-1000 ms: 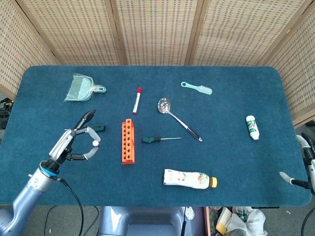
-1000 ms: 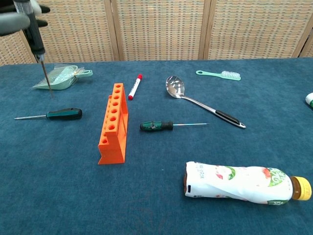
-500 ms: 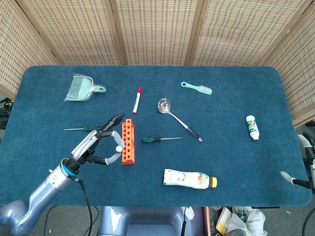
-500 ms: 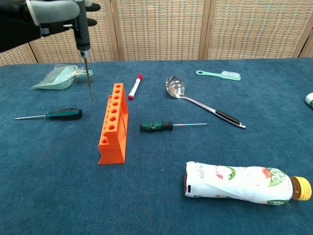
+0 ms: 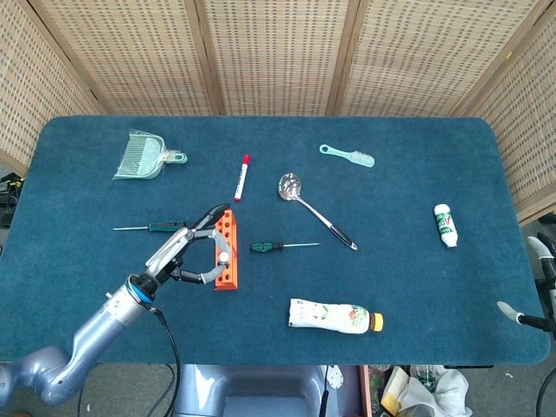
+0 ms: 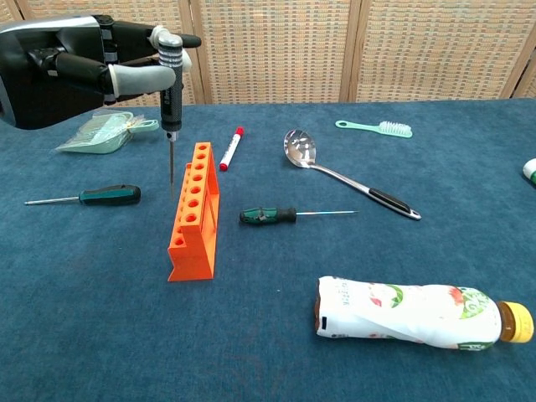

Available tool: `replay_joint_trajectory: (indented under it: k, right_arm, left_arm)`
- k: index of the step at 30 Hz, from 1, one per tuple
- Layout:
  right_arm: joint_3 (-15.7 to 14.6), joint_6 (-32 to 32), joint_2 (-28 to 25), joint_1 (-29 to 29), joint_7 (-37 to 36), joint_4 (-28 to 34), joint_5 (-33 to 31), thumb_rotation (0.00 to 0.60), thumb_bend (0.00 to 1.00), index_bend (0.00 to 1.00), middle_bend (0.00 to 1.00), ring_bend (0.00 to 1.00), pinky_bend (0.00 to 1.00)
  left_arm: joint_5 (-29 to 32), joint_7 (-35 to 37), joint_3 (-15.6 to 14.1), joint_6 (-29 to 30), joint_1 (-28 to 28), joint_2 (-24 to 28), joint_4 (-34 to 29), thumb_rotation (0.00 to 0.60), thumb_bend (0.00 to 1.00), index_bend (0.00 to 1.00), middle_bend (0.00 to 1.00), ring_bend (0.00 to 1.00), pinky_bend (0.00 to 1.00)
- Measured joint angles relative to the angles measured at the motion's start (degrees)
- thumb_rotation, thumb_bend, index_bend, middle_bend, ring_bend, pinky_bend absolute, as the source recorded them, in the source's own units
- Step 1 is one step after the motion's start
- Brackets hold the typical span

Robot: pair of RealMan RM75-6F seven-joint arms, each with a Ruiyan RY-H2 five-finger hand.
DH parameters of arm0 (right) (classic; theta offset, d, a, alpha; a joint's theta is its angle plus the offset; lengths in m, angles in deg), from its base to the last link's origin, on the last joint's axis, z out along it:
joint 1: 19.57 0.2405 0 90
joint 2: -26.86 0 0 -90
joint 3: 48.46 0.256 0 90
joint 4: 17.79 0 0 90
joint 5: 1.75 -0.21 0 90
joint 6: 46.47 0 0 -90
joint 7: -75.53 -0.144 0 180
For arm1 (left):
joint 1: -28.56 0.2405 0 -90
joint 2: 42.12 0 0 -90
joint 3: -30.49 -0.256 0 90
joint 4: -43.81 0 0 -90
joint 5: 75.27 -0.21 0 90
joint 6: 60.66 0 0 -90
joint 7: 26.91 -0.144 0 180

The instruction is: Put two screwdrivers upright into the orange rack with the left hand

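A robot's left hand point(image 6: 100, 67) grips a screwdriver point(image 6: 171, 109) upright by its dark ribbed handle, thin metal shaft pointing down. In the chest view the tip hangs just beside the left edge of the orange rack point(image 6: 194, 209), not yet in a hole.

The rack is a stepped block of bright plastic with a row of round holes along its top, and it stands on a dark blue, felt-like surface point(image 5: 417, 287). All of its holes look empty, so the task appears to be at its first insertion. The next move likely calls for shifting the tip slightly toward the rack, lining it up over one hole, and lowering it straight.

Two more screwdrivers lie flat: one with a green and black handle point(image 6: 105, 195) to the left of the rack, another point(image 6: 276, 215) to its right with its shaft pointing away from the rack.

Also on the surface are a red-capped marker point(image 6: 231, 147), a shiny slotted metal spoon point(image 6: 335, 174) with a black handle, a pale green brush point(image 6: 378, 127), a pale green dustpan point(image 5: 143, 156), a squashed plastic bottle point(image 6: 414, 312) with a yellow cap, and a small white bottle point(image 5: 445, 224).

The right hand point(image 5: 530, 287) shows only at the head view's right edge; it is open.
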Motion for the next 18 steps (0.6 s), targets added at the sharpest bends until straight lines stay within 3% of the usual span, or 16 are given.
replay_joint_trajectory:
  k: [18]
  right_arm:
    - [0.03,-0.36,0.03,0.13,0.06,-0.04,-0.25,0.600,0.00,0.00,0.00,0.00,0.00]
  left_arm:
    - [2.09,-0.45,0.41,-2.12,-1.12,-2.47,2.33,0.600,0.39,0.59,0.00,0.00,0.00]
